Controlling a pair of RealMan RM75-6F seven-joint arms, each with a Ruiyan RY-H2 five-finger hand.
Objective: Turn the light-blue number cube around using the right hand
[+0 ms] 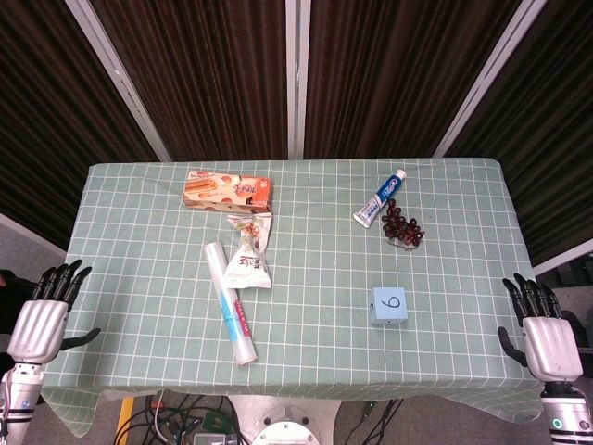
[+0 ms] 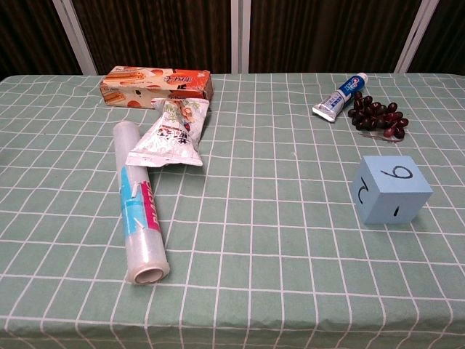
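Note:
The light-blue number cube (image 1: 389, 305) sits on the checked green tablecloth toward the front right, a 6 or 9 drawn on its top; the chest view shows the cube (image 2: 391, 188) with other digits on its side faces. My right hand (image 1: 545, 334) hangs past the table's right front corner, fingers spread, holding nothing, well to the right of the cube. At the left front corner, off the table, my left hand (image 1: 43, 314) is likewise open and empty. Neither hand appears in the chest view.
A toothpaste tube (image 1: 380, 198) and a bunch of dark grapes (image 1: 402, 228) lie behind the cube. A plastic-wrap roll (image 1: 230, 301), a snack bag (image 1: 250, 250) and a biscuit box (image 1: 228, 192) lie on the left half.

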